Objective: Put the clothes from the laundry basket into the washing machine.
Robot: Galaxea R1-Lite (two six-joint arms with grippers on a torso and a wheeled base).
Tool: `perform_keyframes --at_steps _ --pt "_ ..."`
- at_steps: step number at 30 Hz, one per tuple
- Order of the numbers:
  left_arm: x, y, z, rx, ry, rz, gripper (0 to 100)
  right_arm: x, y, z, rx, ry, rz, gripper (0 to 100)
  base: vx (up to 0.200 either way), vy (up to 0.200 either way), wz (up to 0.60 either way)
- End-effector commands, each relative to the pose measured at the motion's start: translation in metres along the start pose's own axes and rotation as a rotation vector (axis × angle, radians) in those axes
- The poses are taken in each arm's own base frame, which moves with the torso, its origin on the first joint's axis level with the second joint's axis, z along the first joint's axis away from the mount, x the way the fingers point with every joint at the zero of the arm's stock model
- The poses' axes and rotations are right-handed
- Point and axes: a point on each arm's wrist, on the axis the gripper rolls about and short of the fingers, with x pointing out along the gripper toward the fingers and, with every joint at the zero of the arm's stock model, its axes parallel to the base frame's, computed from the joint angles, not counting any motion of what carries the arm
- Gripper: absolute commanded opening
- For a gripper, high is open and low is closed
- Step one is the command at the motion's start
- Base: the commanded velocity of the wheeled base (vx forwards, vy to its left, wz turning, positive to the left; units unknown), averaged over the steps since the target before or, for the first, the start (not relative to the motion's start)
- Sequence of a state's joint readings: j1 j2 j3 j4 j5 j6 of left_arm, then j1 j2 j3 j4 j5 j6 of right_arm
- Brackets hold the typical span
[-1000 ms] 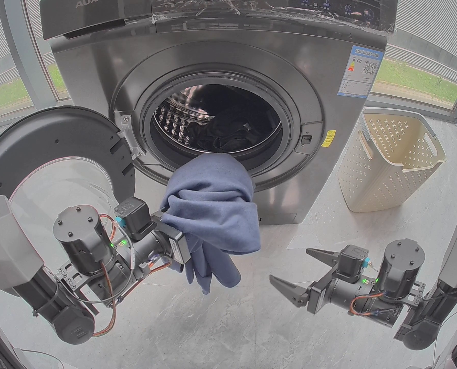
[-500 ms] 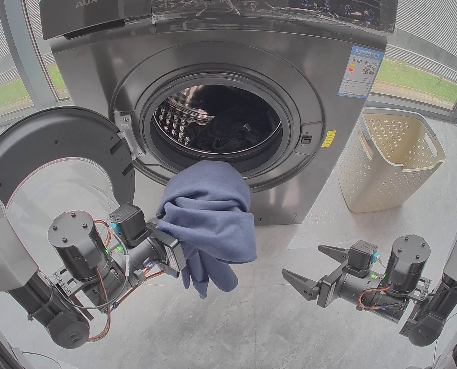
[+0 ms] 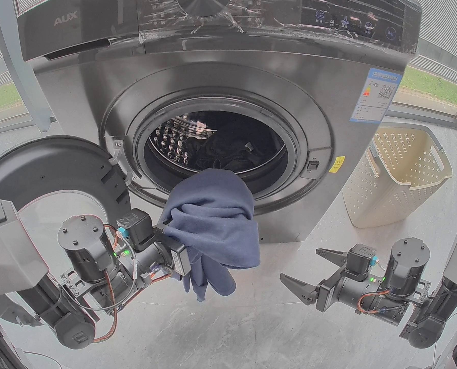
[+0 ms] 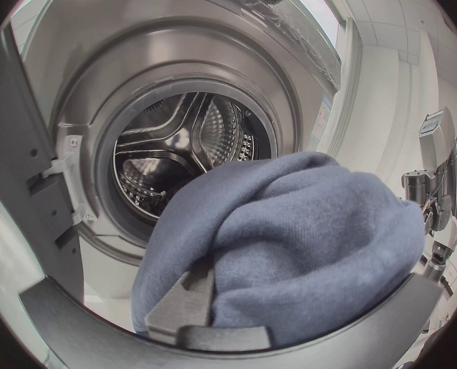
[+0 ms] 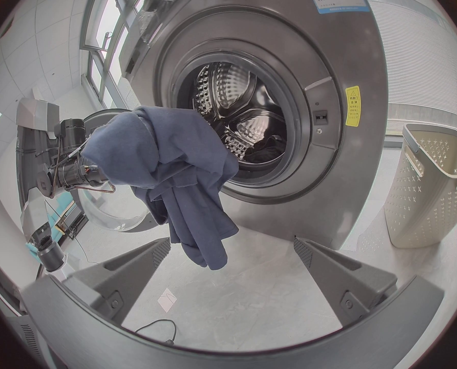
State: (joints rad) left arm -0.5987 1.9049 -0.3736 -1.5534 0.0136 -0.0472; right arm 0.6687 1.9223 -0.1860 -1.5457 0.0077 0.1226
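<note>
- While your left gripper [image 3: 179,244] is clamped on the blue sweatshirt [image 3: 213,221], the garment hangs bunched in the air. It sits just in front of the lower rim of the drum opening [image 3: 218,144], and none of it is inside yet.
- Its loose tail dangles below the bundle toward the floor [image 3: 249,329] without touching it.
- Most of the gripper's fingers are buried in cloth, but the left wrist view shows one dark finger [image 4: 187,303] pressed against the fabric.
- Dark clothes [image 3: 233,149] already lie in the bottom of the drum, behind the sweatshirt.
- The door [image 3: 54,170] of the washing machine [image 3: 315,93] stands wide open on your left, just beside the left arm.
- Your right gripper [image 3: 302,267] is low over the floor, well apart from the sweatshirt on its left. Its fingers are spread wide and it holds nothing.
- The laundry basket [image 3: 377,201] stands on the floor just beside the machine's right front corner. The part of its inside that you can see shows no clothes.
- You appear to be in the loading step, with the garment carried to the machine but not delivered.
- Next, lift the bundle over the lower rim and push it forward into the drum. Go deep enough that the hanging tail follows, then let the fingers open.
- Watch that the tail does not drape over the rim.
</note>
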Motion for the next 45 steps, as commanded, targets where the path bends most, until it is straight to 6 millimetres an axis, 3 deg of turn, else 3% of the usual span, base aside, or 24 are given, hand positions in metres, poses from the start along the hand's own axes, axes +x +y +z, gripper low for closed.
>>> perform_keyframes --at_steps 1,22,31,38,45 --pt "0.001 -0.001 -0.002 0.001 0.007 -0.002 0 -0.001 0.001 -0.002 0.001 0.011 0.003 100 0.200 0.000 0.00" --pt "0.010 -0.013 -0.012 0.006 0.029 -0.043 0 -0.008 0.008 -0.009 -0.003 0.052 0.033 100 0.029 0.000 0.00" --pt "0.079 -0.012 -0.029 0.006 -0.047 -0.024 0 -0.009 0.015 -0.008 -0.004 0.044 0.056 100 0.000 0.000 0.00" --pt "0.127 0.012 -0.035 -0.013 -0.142 0.033 0 -0.013 0.015 -0.004 -0.005 0.027 0.060 100 0.000 0.000 0.00" --pt "0.163 0.019 -0.042 -0.012 -0.144 0.036 0 -0.012 0.015 -0.005 -0.005 0.029 0.060 100 0.000 0.000 0.00"
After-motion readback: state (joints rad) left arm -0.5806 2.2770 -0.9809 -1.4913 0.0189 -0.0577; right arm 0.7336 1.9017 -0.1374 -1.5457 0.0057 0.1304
